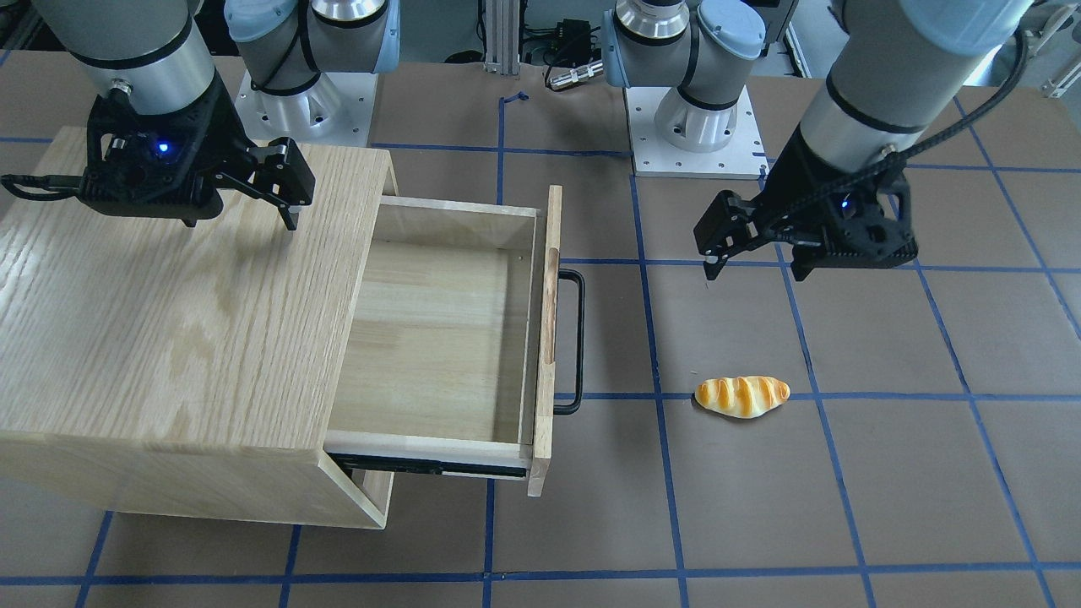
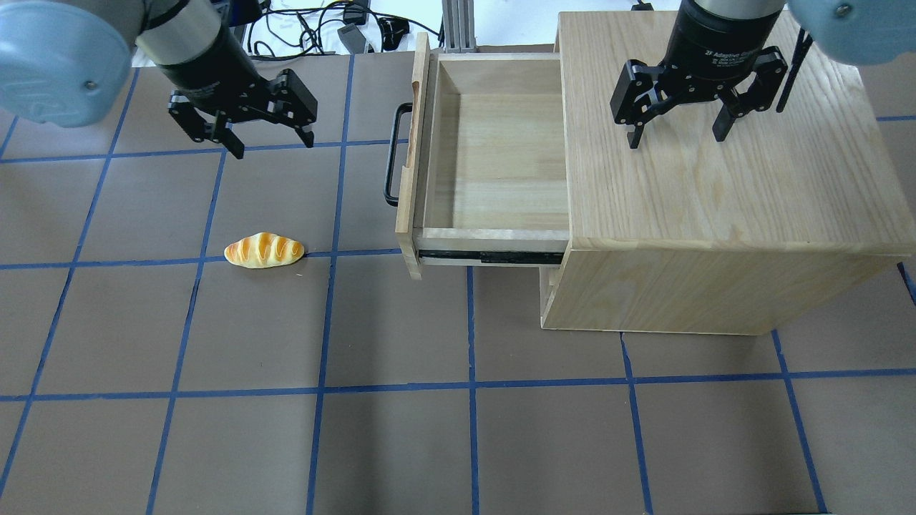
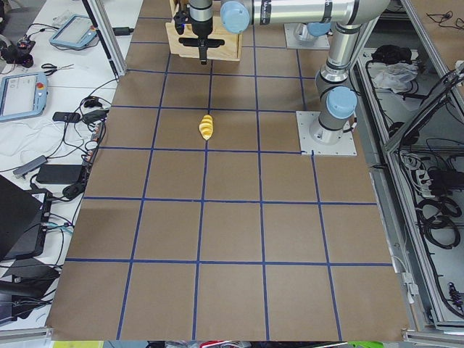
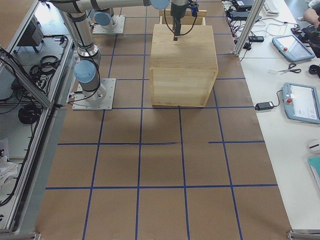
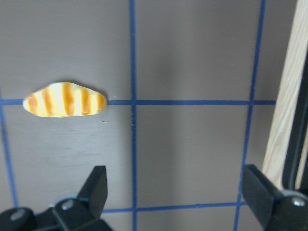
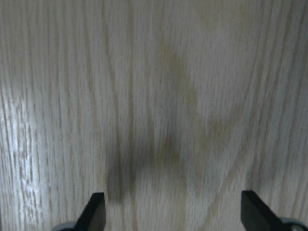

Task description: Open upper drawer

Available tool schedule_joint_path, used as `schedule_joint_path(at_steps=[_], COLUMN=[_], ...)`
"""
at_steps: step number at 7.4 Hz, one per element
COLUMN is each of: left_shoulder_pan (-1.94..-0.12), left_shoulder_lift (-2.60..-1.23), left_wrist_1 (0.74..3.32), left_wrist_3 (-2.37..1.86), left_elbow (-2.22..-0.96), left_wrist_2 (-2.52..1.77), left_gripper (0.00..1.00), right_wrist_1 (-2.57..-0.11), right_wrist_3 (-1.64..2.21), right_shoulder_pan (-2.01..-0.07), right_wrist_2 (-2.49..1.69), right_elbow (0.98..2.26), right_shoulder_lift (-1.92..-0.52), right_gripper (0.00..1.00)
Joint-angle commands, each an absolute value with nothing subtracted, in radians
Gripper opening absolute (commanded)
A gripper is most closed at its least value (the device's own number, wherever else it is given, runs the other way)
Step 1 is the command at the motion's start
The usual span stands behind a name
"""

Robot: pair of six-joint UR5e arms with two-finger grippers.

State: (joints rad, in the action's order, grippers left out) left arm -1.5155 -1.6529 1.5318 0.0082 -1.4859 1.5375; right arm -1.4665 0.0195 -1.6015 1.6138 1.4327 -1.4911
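Note:
The upper drawer (image 1: pixel 431 338) is pulled far out of the oak cabinet (image 1: pixel 169 321); it is empty inside. Its front panel carries a black bar handle (image 1: pixel 578 338). In the overhead view the drawer (image 2: pixel 494 157) points left, with the handle (image 2: pixel 390 154) on its far left. My left gripper (image 2: pixel 273 146) is open and empty above the table, left of the handle and apart from it; it also shows in the front view (image 1: pixel 752 272). My right gripper (image 2: pixel 676 139) is open and empty just above the cabinet top (image 6: pixel 159 96); it also shows in the front view (image 1: pixel 241 221).
A toy bread roll (image 2: pixel 263 250) lies on the brown table on a blue tape line, left of the drawer front; the left wrist view shows it too (image 5: pixel 65 99). The drawer front edge (image 5: pixel 288 96) is at that view's right. Both arm bases stand at the table's back.

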Motion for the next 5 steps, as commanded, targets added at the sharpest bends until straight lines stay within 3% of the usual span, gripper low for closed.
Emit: schedule_joint_path(at_steps=[1, 5], left_shoulder_pan=[-1.508, -1.514], left_shoulder_lift=[-1.576, -1.559], left_wrist_1=[1.589, 1.588], left_wrist_3=[0.015, 0.002], left_elbow=[-1.479, -1.48], left_wrist_2=[1.582, 1.606], left_gripper=[1.0, 1.0], right_wrist_1=[-1.466, -1.466], right_wrist_3=[0.02, 0.018], right_shoulder_pan=[-1.601, -1.601], right_wrist_2=[1.614, 1.614], right_elbow=[1.433, 1.434], right_shoulder_lift=[-1.491, -1.491], right_gripper=[1.0, 1.0])
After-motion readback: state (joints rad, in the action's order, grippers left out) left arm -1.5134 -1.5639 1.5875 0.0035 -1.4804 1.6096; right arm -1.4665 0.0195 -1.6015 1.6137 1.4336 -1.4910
